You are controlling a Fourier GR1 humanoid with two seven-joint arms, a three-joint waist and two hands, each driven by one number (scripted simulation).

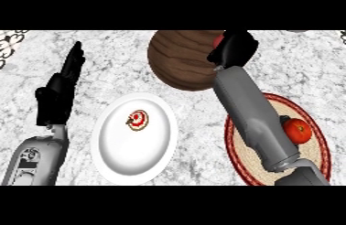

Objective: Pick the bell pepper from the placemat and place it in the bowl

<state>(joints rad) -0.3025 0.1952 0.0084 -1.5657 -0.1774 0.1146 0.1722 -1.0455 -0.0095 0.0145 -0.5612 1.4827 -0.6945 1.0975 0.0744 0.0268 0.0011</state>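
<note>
Bell pepper (218, 40) red, barely visible under right hand (233, 48), which curls around it over the brown wooden bowl (182, 59); right forearm crosses placemat (317, 141); left hand (61, 89) relaxed, fingers up, at left; tomato (298, 130) on placemat

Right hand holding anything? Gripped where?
The right hand is curled round something red over the wooden bowl, probably the bell pepper; only a sliver shows, so the grip point can't be told. The left hand holds nothing.
</note>
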